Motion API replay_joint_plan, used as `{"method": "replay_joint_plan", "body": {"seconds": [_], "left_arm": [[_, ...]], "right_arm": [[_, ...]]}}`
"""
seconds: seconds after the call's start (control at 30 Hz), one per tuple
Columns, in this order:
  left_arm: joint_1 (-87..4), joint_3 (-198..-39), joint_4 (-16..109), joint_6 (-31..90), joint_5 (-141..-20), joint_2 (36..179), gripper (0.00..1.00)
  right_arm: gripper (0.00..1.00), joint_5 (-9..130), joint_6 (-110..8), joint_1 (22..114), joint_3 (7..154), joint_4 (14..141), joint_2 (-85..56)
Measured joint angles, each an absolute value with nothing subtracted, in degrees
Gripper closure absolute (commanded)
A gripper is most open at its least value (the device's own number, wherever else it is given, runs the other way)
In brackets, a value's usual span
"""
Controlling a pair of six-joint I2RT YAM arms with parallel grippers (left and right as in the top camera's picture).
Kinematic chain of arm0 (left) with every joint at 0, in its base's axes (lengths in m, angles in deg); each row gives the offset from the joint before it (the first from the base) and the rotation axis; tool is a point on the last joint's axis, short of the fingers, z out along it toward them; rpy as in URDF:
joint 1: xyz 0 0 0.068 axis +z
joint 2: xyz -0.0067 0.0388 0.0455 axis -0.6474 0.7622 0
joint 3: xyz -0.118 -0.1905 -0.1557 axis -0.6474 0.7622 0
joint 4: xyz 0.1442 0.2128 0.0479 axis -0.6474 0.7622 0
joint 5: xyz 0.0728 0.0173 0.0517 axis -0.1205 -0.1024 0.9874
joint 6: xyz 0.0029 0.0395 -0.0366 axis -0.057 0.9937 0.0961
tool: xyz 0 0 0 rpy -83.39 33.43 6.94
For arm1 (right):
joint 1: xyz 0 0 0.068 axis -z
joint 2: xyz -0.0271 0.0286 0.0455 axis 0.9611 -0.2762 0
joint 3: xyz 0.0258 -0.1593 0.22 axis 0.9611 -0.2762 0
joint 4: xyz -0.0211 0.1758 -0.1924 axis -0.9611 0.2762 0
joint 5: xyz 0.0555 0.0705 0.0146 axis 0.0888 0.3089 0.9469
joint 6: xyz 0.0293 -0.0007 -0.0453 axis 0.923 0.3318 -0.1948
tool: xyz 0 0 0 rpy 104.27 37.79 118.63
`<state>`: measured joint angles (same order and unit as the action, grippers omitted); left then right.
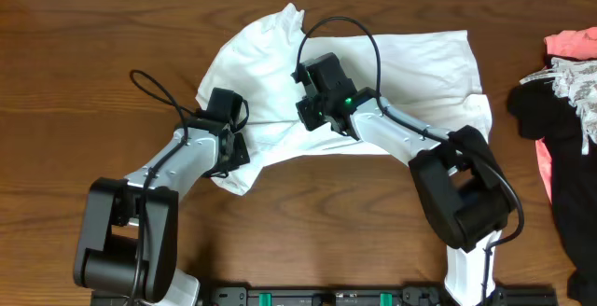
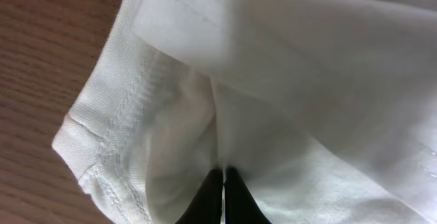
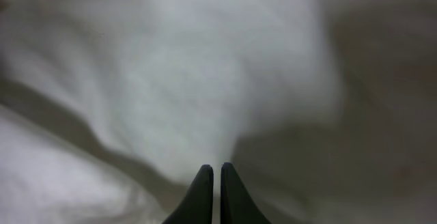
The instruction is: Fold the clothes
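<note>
White T-shirt (image 1: 410, 63) lies crumpled on the wooden bench (image 1: 93, 45), under and between both grippers. Its long axis runs across the bench, from the bunched end at the left gripper (image 1: 235, 152) out past the right gripper (image 1: 313, 112) to the flatter, wider end on that gripper's outer side. A peak of cloth stands just beyond the right gripper.

Left gripper – fingers together, clamped on a fold of the T-shirt; a double-stitched hem (image 2: 109, 156) curves just to its left.

Right gripper – fingers together, tips against the cloth; the view is blurred, so a pinch cannot be confirmed.

Well apart from the right gripper, on its outer side, lie a black garment (image 1: 541, 110) and a pink garment (image 1: 571, 43).
</note>
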<state>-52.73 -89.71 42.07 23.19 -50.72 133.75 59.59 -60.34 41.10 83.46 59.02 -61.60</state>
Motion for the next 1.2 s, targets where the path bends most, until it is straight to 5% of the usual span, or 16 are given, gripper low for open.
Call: {"method": "replay_joint_plan", "body": {"seconds": [0.3, 0.6, 1.2], "left_arm": [[-52.7, -89.7, 42.1, 23.2, -50.7, 133.8, 0.94], [-52.7, -89.7, 42.1, 23.2, -50.7, 133.8, 0.94], [-52.7, -89.7, 42.1, 23.2, -50.7, 133.8, 0.93]], "right_arm": [[0.98, 67.5, -61.3, 40.9, 85.2, 71.1, -59.2], [0.65, 69.2, -63.5, 36.8, 85.4, 75.4, -58.8], [0.52, 66.5, -57.5, 34.3, 85.5, 71.8, -58.8]]}}
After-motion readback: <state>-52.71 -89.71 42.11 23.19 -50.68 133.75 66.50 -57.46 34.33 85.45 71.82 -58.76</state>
